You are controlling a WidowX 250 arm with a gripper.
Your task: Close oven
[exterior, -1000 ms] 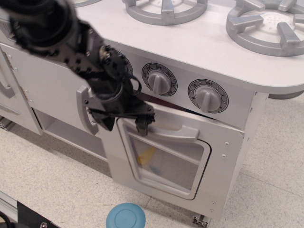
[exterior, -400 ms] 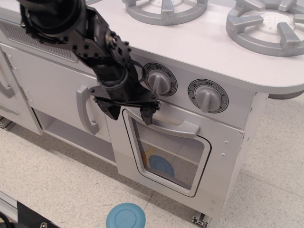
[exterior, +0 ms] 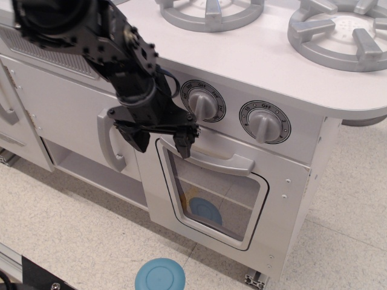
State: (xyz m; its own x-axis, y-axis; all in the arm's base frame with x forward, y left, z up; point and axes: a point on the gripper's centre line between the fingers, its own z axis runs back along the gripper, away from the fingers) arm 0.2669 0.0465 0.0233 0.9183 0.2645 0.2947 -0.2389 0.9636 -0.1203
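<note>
The white oven door [exterior: 275,199] with its rounded clear window [exterior: 211,196] and horizontal grey handle [exterior: 221,162] stands upright and flush with the toy kitchen front. My black gripper [exterior: 160,142] is open and empty at the door's upper left corner, just left of the handle. One fingertip [exterior: 183,145] is over the door's top edge, the other [exterior: 138,141] over the seam with the cabinet. I cannot tell if they touch the door. A blue plate [exterior: 205,211] and a yellow item show inside through the window.
A plain cabinet door with a vertical grey handle [exterior: 107,144] is left of the oven, with an open shelf [exterior: 84,169] below. Two knobs [exterior: 202,101] [exterior: 264,122] sit above the door, burners [exterior: 338,30] on top. A blue disc [exterior: 159,275] lies on the floor.
The oven door swung from tilted open to flush against the front. My gripper rose from the door's top and has now drawn slightly up and left, still open.
</note>
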